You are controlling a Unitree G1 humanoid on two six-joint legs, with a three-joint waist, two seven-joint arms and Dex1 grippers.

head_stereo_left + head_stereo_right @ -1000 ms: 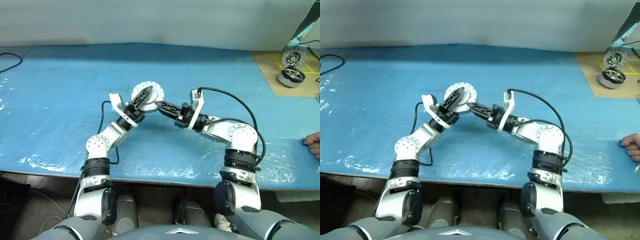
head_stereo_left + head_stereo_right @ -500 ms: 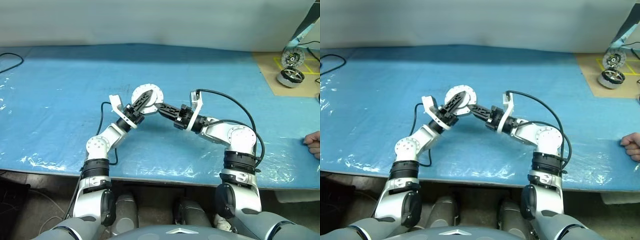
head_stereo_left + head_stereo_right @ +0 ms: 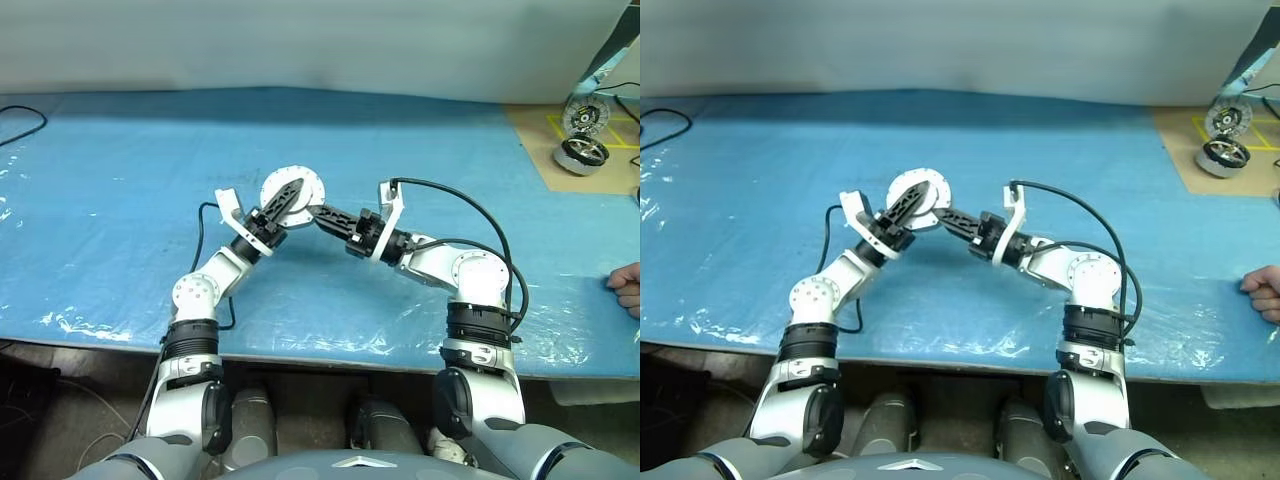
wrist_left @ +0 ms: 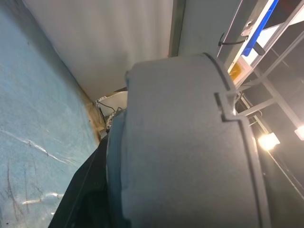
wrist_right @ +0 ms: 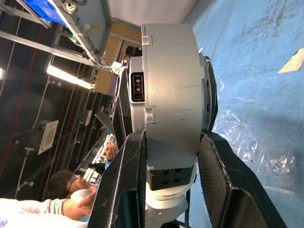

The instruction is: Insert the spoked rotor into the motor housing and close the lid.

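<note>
Motor housing (image 3: 293, 189) raised above blue table cover (image 3: 120, 200), mid-table, round silver face toward head camera, held between my two grippers. My right gripper (image 5: 168, 137) clamped across housing's grey side wall, one black finger (image 5: 121, 180) on each flat face. My left gripper (image 3: 285, 200) laid across silver face, jaws on housing. Near far right corner: second silver-and-black drum (image 3: 581, 152), upright spoked wheel (image 3: 585, 113) behind it. Person's hand (image 3: 625, 288) rests on right table edge.

blue table cover (image 3: 120, 200) | person's hand (image 3: 627, 288) at edge | black cable (image 3: 18, 125)
</note>
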